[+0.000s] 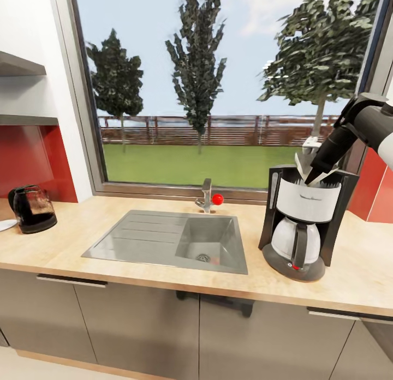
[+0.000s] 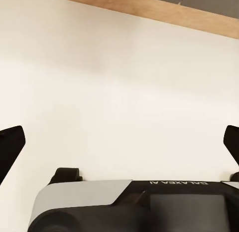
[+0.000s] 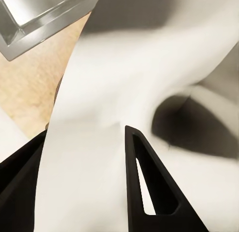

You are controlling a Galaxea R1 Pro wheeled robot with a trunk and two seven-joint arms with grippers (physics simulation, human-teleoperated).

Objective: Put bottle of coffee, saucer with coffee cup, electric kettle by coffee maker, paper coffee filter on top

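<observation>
A: Right tool [image 1: 315,175] is down at the top of the coffee maker [image 1: 305,222], its dark fingers [image 3: 149,192] pinched on the paper coffee filter [image 1: 305,164]. From the right wrist, the white sheet runs between the two fingers, soft and creased, curling into a hollow.

B: And the machine itself?

A: Black plastic frame, white basket front, rounded white carafe below with a dark handle. It stands upright on the pale wood-grain surface [image 1: 360,271], front facing the robot. The filter pokes up out of the top, its folded edges rising toward the window.

B: Room around it?

A: Open surface to the maker's right and in front, up to the front edge. To its left the brushed steel sink [image 1: 164,241] with its ribbed drainer sits near. The glossy dark electric kettle [image 1: 33,208] is well apart at the far left, beside a white rim at the picture's edge.

B: Left tool [image 2: 119,147]?

A: Spread wide, nothing between its black fingertips [image 2: 10,144], hanging over pale floor.
</observation>
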